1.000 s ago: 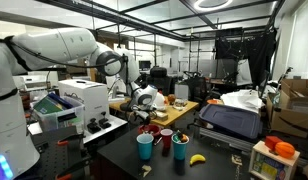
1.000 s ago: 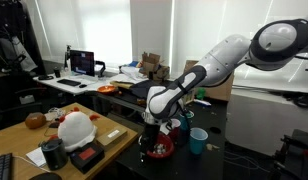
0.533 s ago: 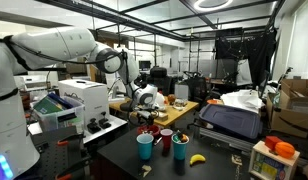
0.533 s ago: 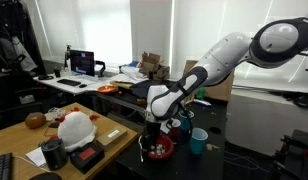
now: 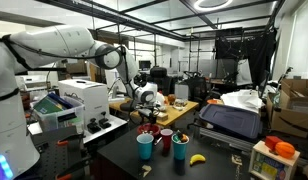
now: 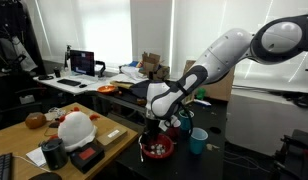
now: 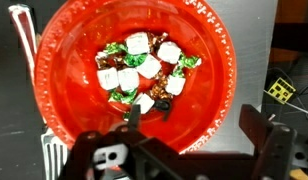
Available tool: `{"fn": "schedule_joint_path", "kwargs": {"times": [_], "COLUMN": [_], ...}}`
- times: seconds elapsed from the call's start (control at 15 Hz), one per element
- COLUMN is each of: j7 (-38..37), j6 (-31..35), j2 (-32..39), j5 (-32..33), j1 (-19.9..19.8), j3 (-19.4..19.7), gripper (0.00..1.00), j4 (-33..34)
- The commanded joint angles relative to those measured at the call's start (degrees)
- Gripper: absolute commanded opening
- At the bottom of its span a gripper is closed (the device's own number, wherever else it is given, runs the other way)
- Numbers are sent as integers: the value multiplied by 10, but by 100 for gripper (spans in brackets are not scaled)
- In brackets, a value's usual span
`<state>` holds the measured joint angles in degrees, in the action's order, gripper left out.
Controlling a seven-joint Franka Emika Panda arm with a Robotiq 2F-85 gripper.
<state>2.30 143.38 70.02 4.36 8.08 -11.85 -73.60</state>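
Centre of the wrist view: red bowl [image 7: 69, 70] fills most of the frame, w/ wrapped sweets [image 7: 144, 72] piled in its middle. Gripper [image 7: 192, 120] at the bottom edge hangs above it, jaws wide apart, holding nothing. Lower centre of an exterior view, bowl sits just left of a blue cup [image 6: 198, 140].

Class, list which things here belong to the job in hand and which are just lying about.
In hand: gripper, red bowl, candies.
Lying about: blue cup, red cup, banana, white plush toy.
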Motion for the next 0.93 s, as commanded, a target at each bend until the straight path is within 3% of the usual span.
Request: {"fn": "schedule_joint_path", "kwargs": {"times": [0.0,0.2,0.87], "j7": [-47,-58,-31], "j6": [8,4,9], "j2": [-39,-37,1], "j5": [1,-21,-12], "j1": [7,17,28], "j3": [25,50,55], "gripper": [100,100,100], "j4": [-51,-56,-52]}}
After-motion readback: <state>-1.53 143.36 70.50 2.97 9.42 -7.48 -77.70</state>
